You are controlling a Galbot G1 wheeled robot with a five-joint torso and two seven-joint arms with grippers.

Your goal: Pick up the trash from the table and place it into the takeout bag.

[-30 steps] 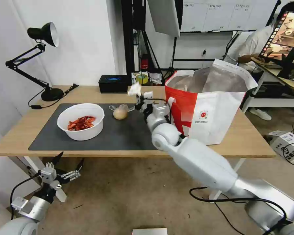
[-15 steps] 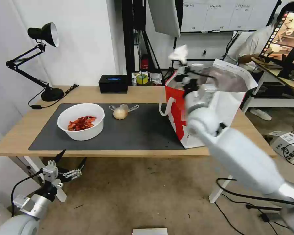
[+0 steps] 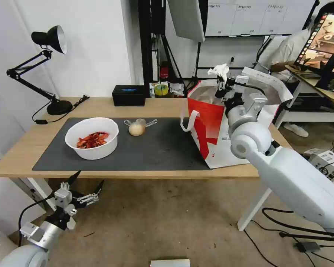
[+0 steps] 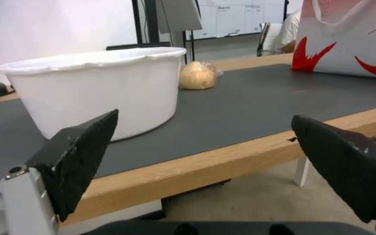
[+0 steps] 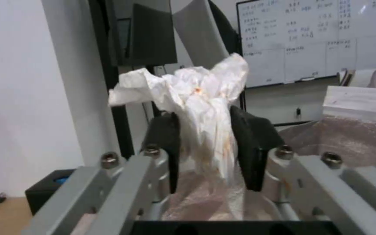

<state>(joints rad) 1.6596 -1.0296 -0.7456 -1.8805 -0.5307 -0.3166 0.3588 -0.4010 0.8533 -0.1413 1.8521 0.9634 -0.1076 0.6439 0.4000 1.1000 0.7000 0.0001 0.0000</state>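
The head view is taken from high up, looking forward and down at the table (image 3: 33,155) from the front, and the whole top is seen from a little way off. The left wrist view is taken from low down, just above and in front of the front edge of the table (image 4: 205,169), looking across it, with the white bowl (image 4: 96,88) very near. The same white bowl (image 3: 92,138) and the takeout bag (image 3: 211,126) are seen in the head view too. The right wrist view is taken from high over the open takeout bag (image 5: 353,137), looking toward the back wall, very close to the crumpled tissue (image 5: 196,111). That crumpled tissue (image 3: 219,70) is also seen in the head view.
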